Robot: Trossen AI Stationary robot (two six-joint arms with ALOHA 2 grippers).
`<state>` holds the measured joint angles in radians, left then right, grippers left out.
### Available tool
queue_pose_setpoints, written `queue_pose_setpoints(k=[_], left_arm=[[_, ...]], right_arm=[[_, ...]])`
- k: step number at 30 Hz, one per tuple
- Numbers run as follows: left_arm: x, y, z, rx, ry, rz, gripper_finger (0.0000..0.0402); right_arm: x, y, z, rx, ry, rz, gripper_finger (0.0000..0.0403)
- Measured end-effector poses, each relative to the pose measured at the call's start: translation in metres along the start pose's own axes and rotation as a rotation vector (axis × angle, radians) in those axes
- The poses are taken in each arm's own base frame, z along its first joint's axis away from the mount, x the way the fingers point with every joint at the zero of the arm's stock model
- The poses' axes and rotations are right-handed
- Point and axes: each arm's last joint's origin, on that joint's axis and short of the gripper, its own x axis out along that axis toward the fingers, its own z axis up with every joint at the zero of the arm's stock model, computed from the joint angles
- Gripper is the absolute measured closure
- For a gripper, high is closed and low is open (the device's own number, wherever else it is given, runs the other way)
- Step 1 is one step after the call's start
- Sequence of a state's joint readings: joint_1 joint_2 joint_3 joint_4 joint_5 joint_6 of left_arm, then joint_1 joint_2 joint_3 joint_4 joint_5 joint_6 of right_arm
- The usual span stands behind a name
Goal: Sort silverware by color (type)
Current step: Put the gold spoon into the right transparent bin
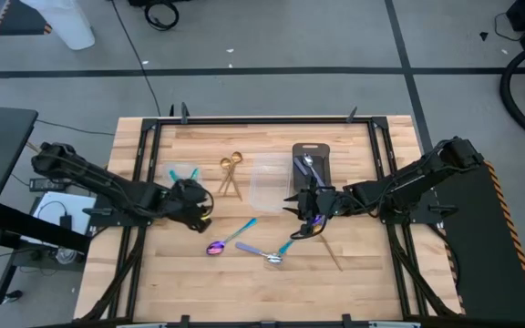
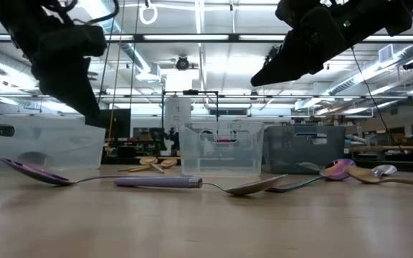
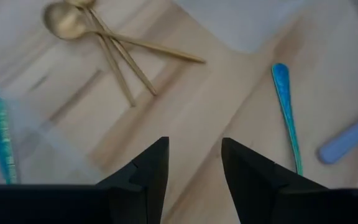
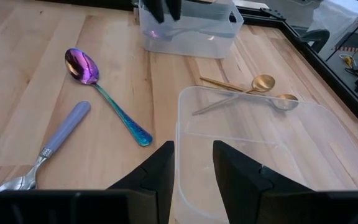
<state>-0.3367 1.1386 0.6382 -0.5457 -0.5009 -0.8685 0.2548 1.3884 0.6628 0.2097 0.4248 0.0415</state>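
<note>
Silverware lies spread over the wooden table. An iridescent purple spoon with a teal handle and a lavender-handled spoon lie near the front. Three gold pieces lie crossed near the back. Teal-handled pieces lie in a clear container at the left. My left gripper hovers open beside that container, with nothing between its fingers. My right gripper is open and empty above the near rim of the middle clear container. Another teal-handled piece lies below it.
A dark grey tray with several pieces stands at the back right, beside the middle container. A gold utensil lies front right. Black frame rails run along the table's sides. Bare wood shows along the near edge.
</note>
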Motion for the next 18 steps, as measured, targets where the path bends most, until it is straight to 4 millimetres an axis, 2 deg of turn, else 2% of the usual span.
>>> queue_pose_setpoints(k=[7, 11, 14, 18], left_arm=[[0.016, -0.039, 0.017, 0.076, 0.075, 0.003, 0.0247], [0.026, -0.054, 0.026, 0.089, 0.103, 0.035, 0.0247], [0.036, -0.057, 0.032, 0.056, 0.119, 0.079, 0.0247], [0.055, -0.049, 0.038, 0.002, 0.136, 0.148, 0.0247]], right_arm=[[0.0, 0.0, 0.0, 0.001, -0.001, -0.001, 0.0281], [0.0, 0.0, 0.0, 0.0, 0.002, -0.001, 0.0281], [0.0, 0.0, 0.0, -0.001, 0.002, 0.003, 0.0281], [0.0, 0.0, 0.0, -0.001, 0.001, 0.005, 0.0281]])
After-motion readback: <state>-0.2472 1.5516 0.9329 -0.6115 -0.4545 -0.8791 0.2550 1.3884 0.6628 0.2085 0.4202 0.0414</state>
